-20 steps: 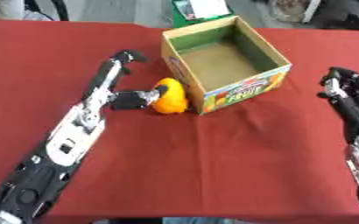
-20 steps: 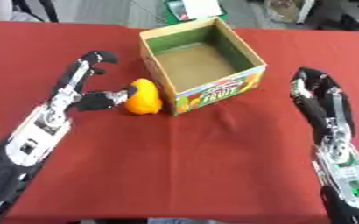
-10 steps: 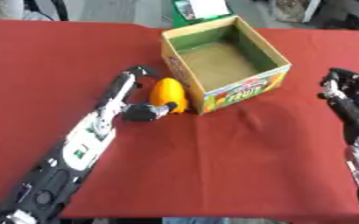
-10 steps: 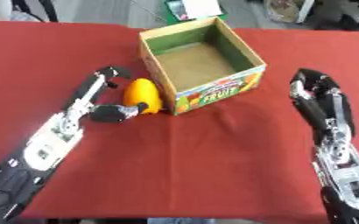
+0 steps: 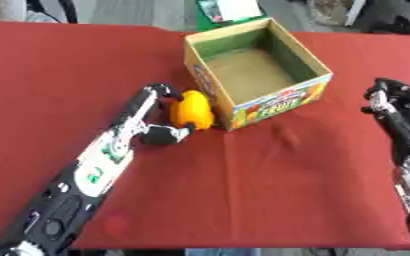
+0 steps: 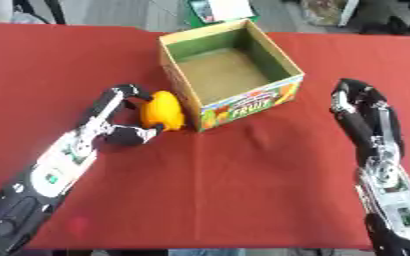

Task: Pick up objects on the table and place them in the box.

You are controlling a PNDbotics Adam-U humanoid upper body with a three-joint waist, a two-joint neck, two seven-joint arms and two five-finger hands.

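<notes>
We see the left hand (image 5: 160,112) curled round an orange object (image 5: 192,110), fingers above it & thumb below, w/ the object on the red worktop (image 5: 270,190) touching the box's (image 5: 257,67) left wall near the front corner. Box is open-topped, nothing inside. Right hand (image 6: 353,100) is raised above the worktop right of the box, well apart, holding nothing; can't tell if its fingers are curled.
</notes>
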